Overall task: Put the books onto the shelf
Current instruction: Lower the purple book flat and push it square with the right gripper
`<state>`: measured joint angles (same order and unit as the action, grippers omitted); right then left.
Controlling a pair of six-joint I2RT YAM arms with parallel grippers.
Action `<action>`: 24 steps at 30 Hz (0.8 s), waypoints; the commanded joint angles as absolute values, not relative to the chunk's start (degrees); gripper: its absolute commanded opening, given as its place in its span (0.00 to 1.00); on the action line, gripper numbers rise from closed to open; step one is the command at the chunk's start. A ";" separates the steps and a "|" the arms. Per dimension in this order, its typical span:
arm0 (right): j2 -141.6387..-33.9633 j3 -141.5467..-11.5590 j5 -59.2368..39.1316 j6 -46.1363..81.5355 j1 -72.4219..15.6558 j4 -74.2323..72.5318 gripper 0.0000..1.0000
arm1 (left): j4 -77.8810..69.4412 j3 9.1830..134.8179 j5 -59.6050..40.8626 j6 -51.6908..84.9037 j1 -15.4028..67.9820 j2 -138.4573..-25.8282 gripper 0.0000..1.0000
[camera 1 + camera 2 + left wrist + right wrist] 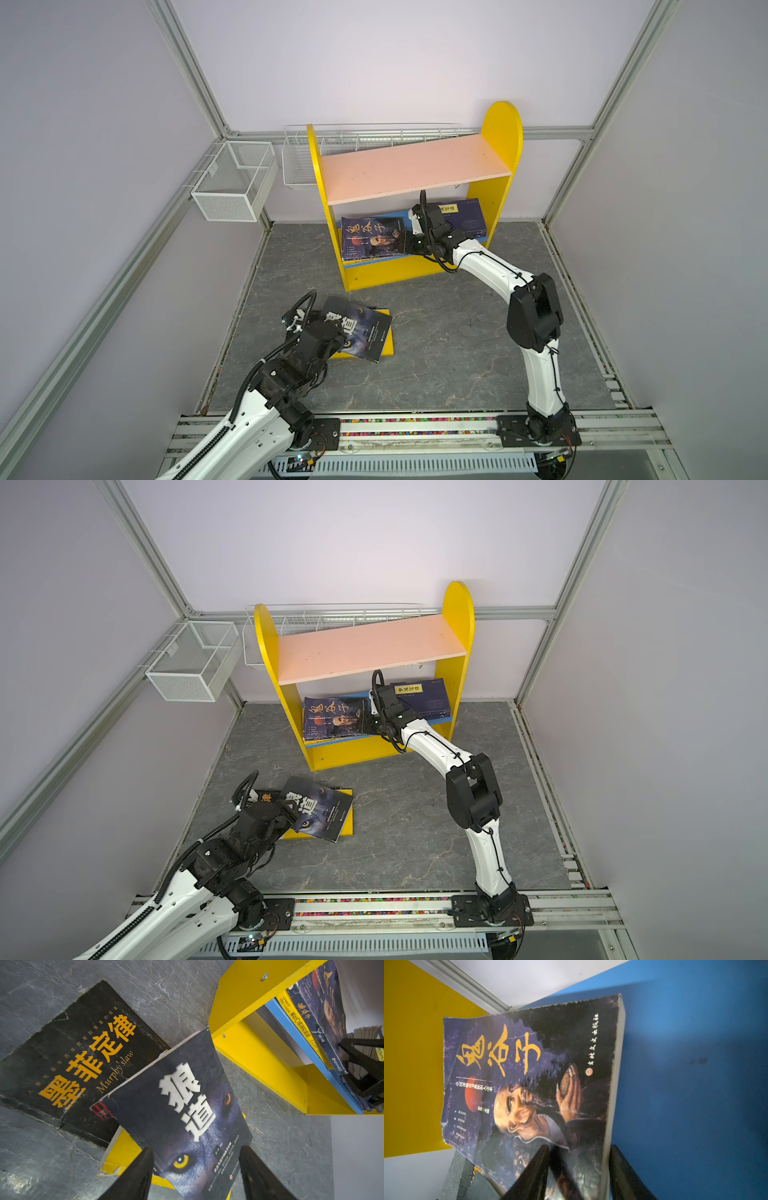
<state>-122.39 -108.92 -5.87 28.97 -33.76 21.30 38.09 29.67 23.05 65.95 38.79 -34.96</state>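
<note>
The shelf [415,166] stands at the back, with yellow side panels, a pink upper board and a blue lower board [695,1064]. A navy book [372,239] showing an old man's face rests tilted on other books on the lower board. My right gripper [409,243] is partly open at its right edge, one finger on the cover [539,1167]. Another navy book [465,220] with a yellow label lies to the right of it. On the floor a dark wolf-eye book [187,1105] lies across a yellow book [122,1153] and a black book [79,1053]. My left gripper [196,1151] hovers open over its near corner.
A white mesh basket [232,183] hangs on the left wall. A long wire basket [365,133] runs behind the shelf. Grey walls and aluminium posts close in the stone-patterned floor [436,353]. The arms' base rail [415,428] runs along the front.
</note>
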 commanded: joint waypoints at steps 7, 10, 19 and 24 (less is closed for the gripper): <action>-124.04 -115.19 -5.15 19.70 -33.96 23.52 0.57 | 39.22 29.32 23.13 66.82 38.94 -35.51 0.66; -121.85 -113.14 -5.15 19.57 -33.98 22.80 0.65 | 39.20 29.41 23.12 66.75 38.94 -35.59 0.66; -111.35 -98.19 -6.94 17.10 -33.95 16.22 0.71 | 39.20 29.45 22.94 66.60 38.94 -35.66 0.66; -110.30 -95.98 -6.21 14.55 -34.03 18.98 0.67 | 38.85 29.36 22.68 66.51 38.94 -35.77 0.66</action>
